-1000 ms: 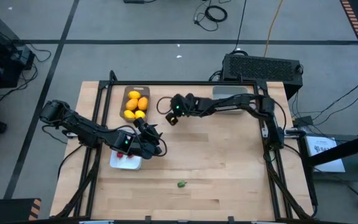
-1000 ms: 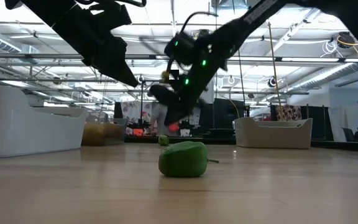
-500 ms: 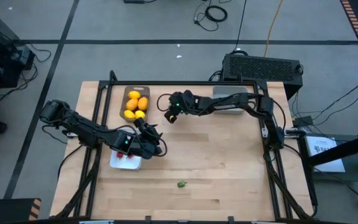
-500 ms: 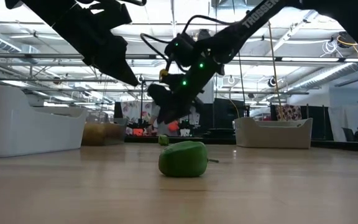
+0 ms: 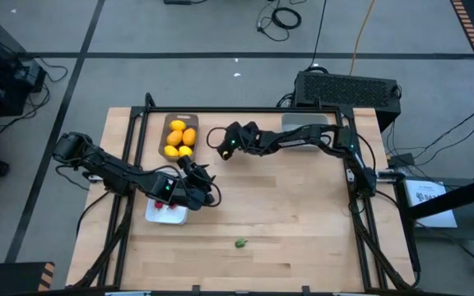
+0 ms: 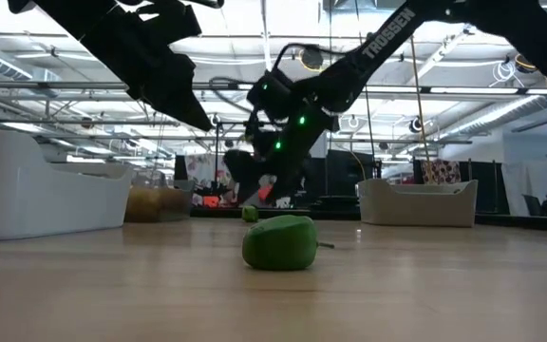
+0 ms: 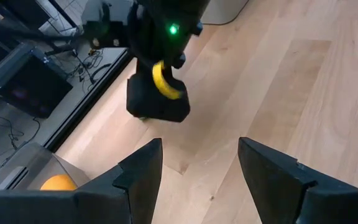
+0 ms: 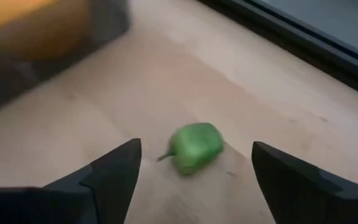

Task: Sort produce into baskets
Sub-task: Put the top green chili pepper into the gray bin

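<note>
Right gripper (image 5: 219, 148), fingers spread, hovers over a green piece (image 8: 194, 147) near the lemon-filled grey-brown tray (image 5: 169, 121); berries sit in the white tray (image 5: 151, 215), and another green piece (image 5: 240, 243) waits unsorted.

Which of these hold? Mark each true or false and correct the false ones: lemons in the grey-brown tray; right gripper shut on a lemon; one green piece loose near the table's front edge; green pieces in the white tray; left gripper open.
1. The grey-brown tray holds lemons. True.
2. The right gripper is shut on a lemon. False: it is open, above a small green piece on the table.
3. A front green piece lies loose near the table's front edge. True.
4. The white tray holds green pieces. False: it holds red berries.
5. The left gripper is open. True.
</note>
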Robot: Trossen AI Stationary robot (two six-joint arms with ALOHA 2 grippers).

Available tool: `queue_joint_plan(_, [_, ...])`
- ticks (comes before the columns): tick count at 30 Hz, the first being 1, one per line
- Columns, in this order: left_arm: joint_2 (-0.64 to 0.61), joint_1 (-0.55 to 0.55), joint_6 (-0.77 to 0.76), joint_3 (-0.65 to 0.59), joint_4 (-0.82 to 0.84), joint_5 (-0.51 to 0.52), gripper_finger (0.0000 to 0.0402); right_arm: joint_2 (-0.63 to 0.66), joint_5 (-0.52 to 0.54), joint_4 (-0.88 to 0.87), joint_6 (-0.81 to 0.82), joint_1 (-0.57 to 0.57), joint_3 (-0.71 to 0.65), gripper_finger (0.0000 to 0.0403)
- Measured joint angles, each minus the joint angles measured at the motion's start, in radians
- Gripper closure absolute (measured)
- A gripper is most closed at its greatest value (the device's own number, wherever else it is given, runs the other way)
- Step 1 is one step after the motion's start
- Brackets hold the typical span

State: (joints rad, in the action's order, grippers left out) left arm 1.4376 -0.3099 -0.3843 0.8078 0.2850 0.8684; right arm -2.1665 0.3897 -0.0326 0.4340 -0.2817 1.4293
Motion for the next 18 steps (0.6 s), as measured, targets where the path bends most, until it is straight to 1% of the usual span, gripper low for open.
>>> queue_joint_plan(5, [0.0,0.0,0.0,0.0,-0.001,0.0,0.0183,-0.021,0.108,0.025,0.073,0.021,0.0,0.0125])
queue_joint_plan(7, [0.0,0.0,0.006,0.0,-0.008,0.0,0.0183,-0.03,0.135,0.038,0.105,0.026,0.0,0.0133])
queue_joint_plan(9, [0.0,0.0,0.006,0.0,-0.014,-0.001,0.0183,-0.045,0.137,0.094,0.131,0.029,-0.001,0.0141])
queue_joint_plan(11, [0.0,0.0,0.006,0.0,-0.016,-0.001,0.0183,-0.046,0.137,0.1,0.146,0.035,0.0,0.0148])
queue_joint_plan(16, [0.0,0.0,0.006,0.0,-0.018,-0.002,0.0183,-0.079,0.229,0.128,0.222,0.048,-0.001,0.0166])
queue_joint_plan(18, [0.0,0.0,0.007,0.0,-0.017,-0.003,0.0183,-0.096,0.235,0.167,0.265,0.053,0.0,0.0172])
